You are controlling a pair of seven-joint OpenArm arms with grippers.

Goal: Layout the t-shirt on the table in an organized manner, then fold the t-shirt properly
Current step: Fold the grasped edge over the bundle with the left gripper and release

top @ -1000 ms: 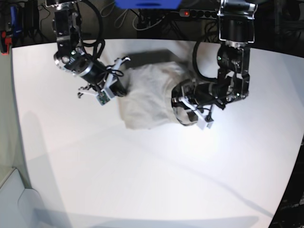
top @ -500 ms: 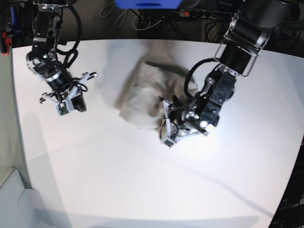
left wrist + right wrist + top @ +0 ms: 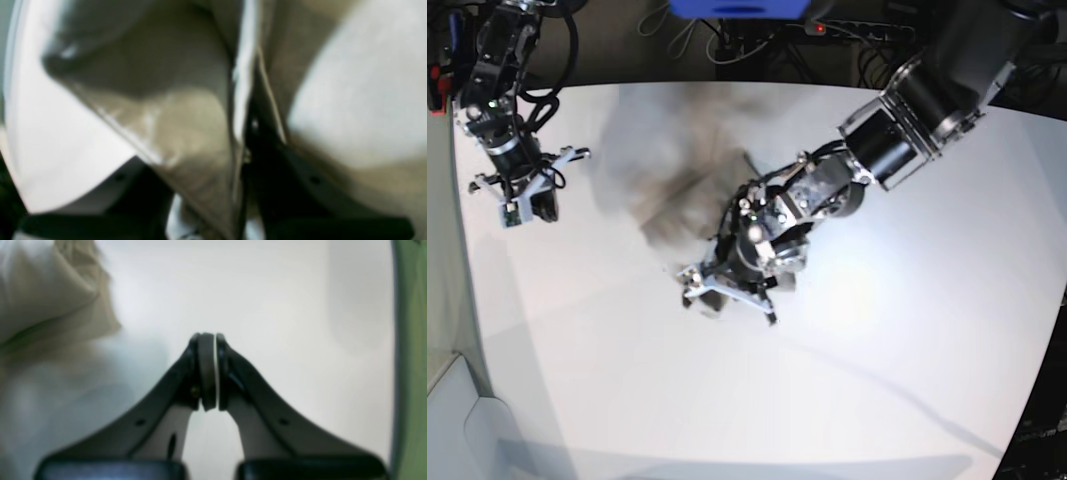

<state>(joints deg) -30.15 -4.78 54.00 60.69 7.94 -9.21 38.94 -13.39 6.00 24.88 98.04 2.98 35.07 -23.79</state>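
The beige t-shirt (image 3: 672, 185) shows as a motion-blurred smear on the white table (image 3: 847, 400), left of centre. My left gripper (image 3: 727, 288) is low over the table at the shirt's near end. In the left wrist view the t-shirt (image 3: 186, 133) fills the frame, and my left gripper (image 3: 247, 136) is shut on a fold of it. My right gripper (image 3: 522, 205) is near the table's left edge, well apart from the shirt. In the right wrist view my right gripper (image 3: 215, 340) is shut on nothing, with the t-shirt (image 3: 40, 290) off to the upper left.
A blue object (image 3: 737, 8) and a power strip (image 3: 837, 28) with cables lie behind the table's far edge. A red item (image 3: 437, 90) sits beyond the left edge. A green strip (image 3: 410, 356) runs along the right of the right wrist view.
My left arm has swung toward the table's front and left, dragging the t-shirt with it. My right arm has drawn away from the shirt to the table's left side.
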